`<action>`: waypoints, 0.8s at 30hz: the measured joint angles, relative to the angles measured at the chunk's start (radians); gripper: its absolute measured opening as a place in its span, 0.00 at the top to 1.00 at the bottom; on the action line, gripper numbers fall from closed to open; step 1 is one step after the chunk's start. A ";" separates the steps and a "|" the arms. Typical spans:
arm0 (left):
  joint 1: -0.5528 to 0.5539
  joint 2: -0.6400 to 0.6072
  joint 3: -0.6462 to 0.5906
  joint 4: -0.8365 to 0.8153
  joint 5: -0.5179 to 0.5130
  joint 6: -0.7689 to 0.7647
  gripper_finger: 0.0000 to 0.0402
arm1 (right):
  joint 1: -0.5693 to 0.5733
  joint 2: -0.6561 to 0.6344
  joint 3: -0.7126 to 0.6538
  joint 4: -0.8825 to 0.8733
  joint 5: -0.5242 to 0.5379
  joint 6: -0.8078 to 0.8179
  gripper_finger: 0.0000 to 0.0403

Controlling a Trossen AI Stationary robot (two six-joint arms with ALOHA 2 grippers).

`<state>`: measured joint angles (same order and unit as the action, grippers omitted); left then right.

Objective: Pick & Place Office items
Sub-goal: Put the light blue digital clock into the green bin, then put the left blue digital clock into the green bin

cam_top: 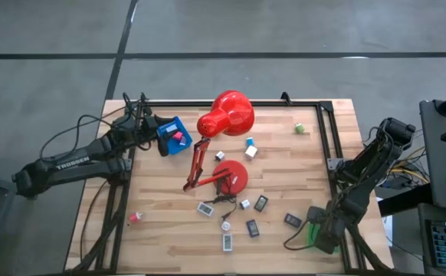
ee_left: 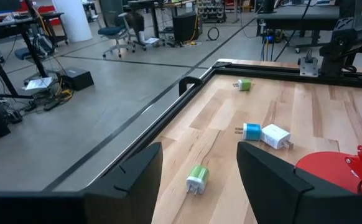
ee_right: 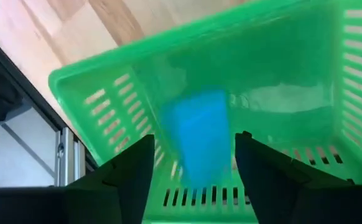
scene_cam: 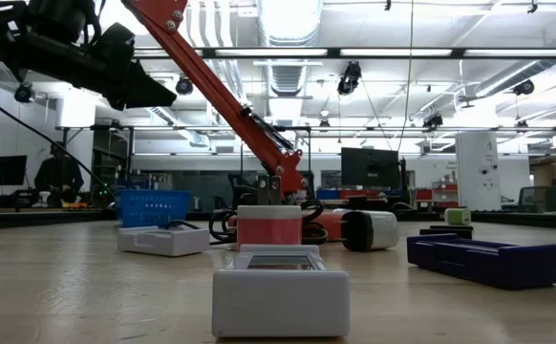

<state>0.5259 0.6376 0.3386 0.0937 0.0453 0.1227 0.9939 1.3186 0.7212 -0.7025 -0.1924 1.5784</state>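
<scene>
The right gripper, at the lower right of the high view, hangs over a green slotted basket, fingers released; a blurred blue rectangular item shows between them, inside the basket. The left gripper, upper left near a blue basket, is open and empty. Small plug blocks and flat rectangles lie scattered around the red desk lamp.

— Where do you find the lamp?
— At the middle of your counter, small items scattered in front of its base.

— And the baskets?
— One basket sits at your far left, under the left pincer. The other basket lies at the near right edge, below the right pincer, with a flat piece inside.
</scene>
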 joint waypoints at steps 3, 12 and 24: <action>0.000 0.000 0.000 0.000 0.000 0.000 0.48 | 0.000 -0.001 0.000 0.001 0.013 0.000 0.45; 0.000 0.000 0.000 0.000 0.000 0.000 0.48 | -0.007 -0.002 0.033 -0.070 0.080 0.000 0.46; 0.000 0.000 0.000 0.000 0.000 0.001 0.48 | -0.047 -0.002 0.174 -0.269 0.250 -0.081 0.46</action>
<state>0.5255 0.6376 0.3386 0.0933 0.0452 0.1234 0.9466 1.3161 0.8948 -0.9713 0.0579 1.4976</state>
